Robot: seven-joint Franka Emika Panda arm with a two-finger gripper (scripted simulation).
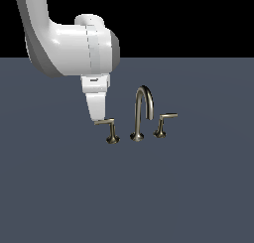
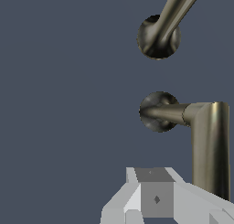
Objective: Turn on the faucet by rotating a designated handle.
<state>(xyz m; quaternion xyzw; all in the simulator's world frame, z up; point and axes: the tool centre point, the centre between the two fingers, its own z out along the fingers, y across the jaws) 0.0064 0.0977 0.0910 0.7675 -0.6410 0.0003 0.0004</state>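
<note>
Pale grey gripper [image 2: 155, 198] hung at the free end of the brass-grey L-shaped lever handle [image 1: 105, 122], its bar level, running away from the arched gooseneck faucet [image 1: 143, 108]; whether it was clenched, I cannot tell.

Rendering flat and even, with soft light seeming to come from above. Casting no visible shadows on the dull slate floor [image 1: 198, 197]. Showing a pure black band behind it. Glinting pale streaks along the arched spout [image 1: 144, 108] and the lever bar [image 2: 211, 145], with darker mottled reflections on the round bases. Shading the white arm [image 1: 74, 43] gently toward grey at its underside. Staying sharp in both views, though jagged and coarse at edges; no blur, no lens bending.
</note>
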